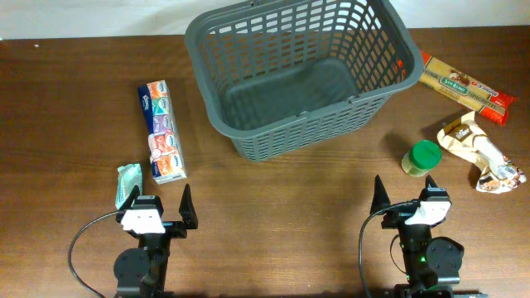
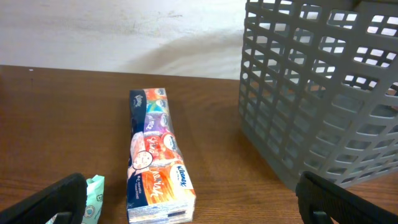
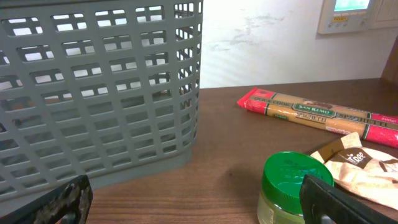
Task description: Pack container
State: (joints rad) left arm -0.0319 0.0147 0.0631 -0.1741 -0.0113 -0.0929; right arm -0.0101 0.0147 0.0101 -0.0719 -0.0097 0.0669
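The container is a large dark grey slotted basket at the back middle of the table, with nothing in it. It also shows in the left wrist view and the right wrist view. My left gripper is open and empty near the front left, its jaws pointing at a long tissue multipack. My right gripper is open and empty at the front right, its jaws beside a green-lidded jar.
A small mint-green packet lies by my left gripper. A red spaghetti pack and a beige and brown crumpled bag lie to the right of the container.
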